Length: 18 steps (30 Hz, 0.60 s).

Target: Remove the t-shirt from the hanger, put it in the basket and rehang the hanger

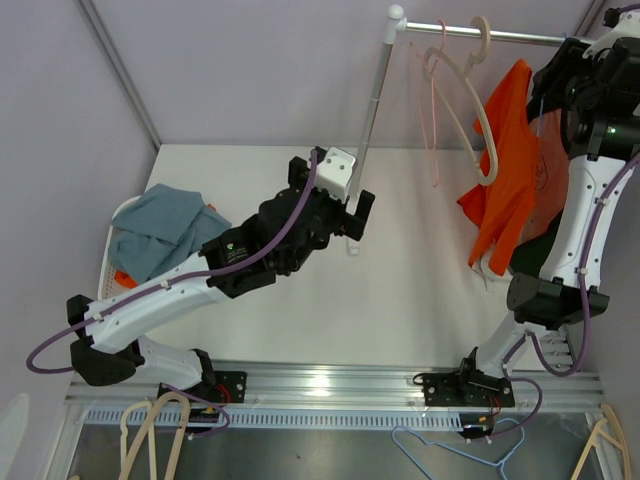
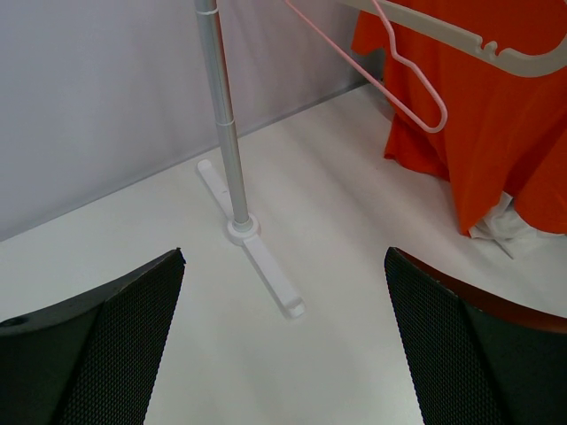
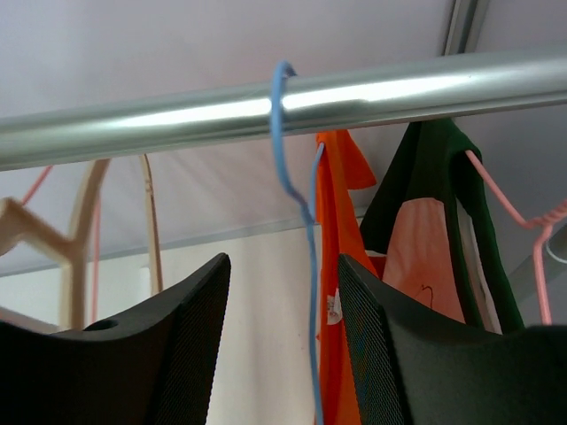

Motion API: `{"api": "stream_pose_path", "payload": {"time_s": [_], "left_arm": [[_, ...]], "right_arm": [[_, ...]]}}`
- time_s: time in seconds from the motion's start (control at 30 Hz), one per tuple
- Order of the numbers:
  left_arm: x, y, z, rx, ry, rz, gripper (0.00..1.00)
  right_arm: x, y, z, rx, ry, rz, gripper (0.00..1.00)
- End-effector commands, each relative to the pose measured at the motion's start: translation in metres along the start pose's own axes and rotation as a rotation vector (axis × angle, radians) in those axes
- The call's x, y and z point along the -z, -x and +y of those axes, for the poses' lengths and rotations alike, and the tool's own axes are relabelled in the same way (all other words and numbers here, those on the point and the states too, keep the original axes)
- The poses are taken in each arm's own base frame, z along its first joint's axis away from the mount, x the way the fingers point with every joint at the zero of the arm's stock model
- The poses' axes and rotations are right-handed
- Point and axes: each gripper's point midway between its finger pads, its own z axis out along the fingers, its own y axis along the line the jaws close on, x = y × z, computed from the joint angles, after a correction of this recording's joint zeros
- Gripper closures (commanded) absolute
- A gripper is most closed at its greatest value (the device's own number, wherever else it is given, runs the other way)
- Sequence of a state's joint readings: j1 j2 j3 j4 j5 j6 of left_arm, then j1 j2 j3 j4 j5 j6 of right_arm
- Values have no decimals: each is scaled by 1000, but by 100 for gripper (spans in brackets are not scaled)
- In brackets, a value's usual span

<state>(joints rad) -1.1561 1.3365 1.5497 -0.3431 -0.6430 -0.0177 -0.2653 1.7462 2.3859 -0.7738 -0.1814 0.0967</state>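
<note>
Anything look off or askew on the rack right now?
Yes. The orange t-shirt hangs lopsided. It looks bunched toward one end of the blue hanger, while the beige hanger's arm shows bare in the left wrist view. The hanger itself sits steeply tilted on the rail.

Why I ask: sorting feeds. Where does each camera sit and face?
Top external: above and behind, looking down at table; left arm, right arm show.
Left wrist: well above table, facing rack pole, orange t-shirt; left gripper shows.
Right wrist: about level with rail, looking across at blue hanger; right gripper shows.
All three share the orange t-shirt.
</note>
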Motion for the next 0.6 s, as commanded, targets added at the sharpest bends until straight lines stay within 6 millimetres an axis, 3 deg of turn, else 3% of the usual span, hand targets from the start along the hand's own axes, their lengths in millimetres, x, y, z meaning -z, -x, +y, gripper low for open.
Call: {"api": "stream_pose_path", "payload": {"time_s": [0.0,0.2,0.23,0.27,0.33,0.37,0.57], "left_arm": [[6,23,-5,24,-29,-54,1],[2,23,-7,21,-26,-52,0],[1,21,-9,17,-26,-47,1],[0,19,-9,13,-23,-42,1],[-1,18,-9,12,-20,-41,0],[-2,17,-10,11,-19,-39,1],[-2,11,-19,-6,-48,-34,1]], "right_arm": [[-13,4,-7,3,-6,-15,44],[-42,-4,-11,1,15,-19,48],[-45,-5,-10,-1,17,-21,72],[-49,-8,-11,-9,16,-14,86],[-49,-7,-9,-8,23,-22,100],[-52,-13,-11,-12,22,-11,100],[-33,26,0,15,53,-138,100]]}}
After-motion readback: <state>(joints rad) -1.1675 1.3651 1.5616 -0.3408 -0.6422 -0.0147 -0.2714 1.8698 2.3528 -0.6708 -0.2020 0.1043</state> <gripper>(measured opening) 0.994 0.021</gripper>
